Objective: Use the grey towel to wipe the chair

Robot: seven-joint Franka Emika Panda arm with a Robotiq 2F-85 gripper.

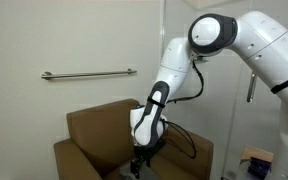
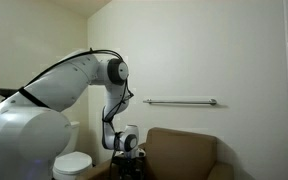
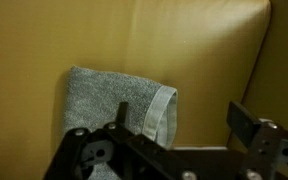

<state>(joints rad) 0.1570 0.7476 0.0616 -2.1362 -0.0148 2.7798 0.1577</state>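
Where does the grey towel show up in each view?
Wrist view: the grey towel lies lower left on the chair.
In an exterior view: partly visible at the bottom edge, under the gripper; chair at bottom, left of centre.
In an exterior view: not visible; chair at bottom right.
Shared landmark: the chair.

**Clearance over the chair (image 1: 94, 130) seat.** The end effector (image 3: 184, 125), jaws spread wide, hangs low over the cushion. The grey towel (image 3: 114, 95) lies flat on the cushion in line with one finger, with bare upholstery beside it. The back and padded arms wall in the seat, which is open from above. A wall rail (image 1: 89, 74) runs well above the back. In an exterior view a toilet (image 2: 72, 160) stands near the chair.
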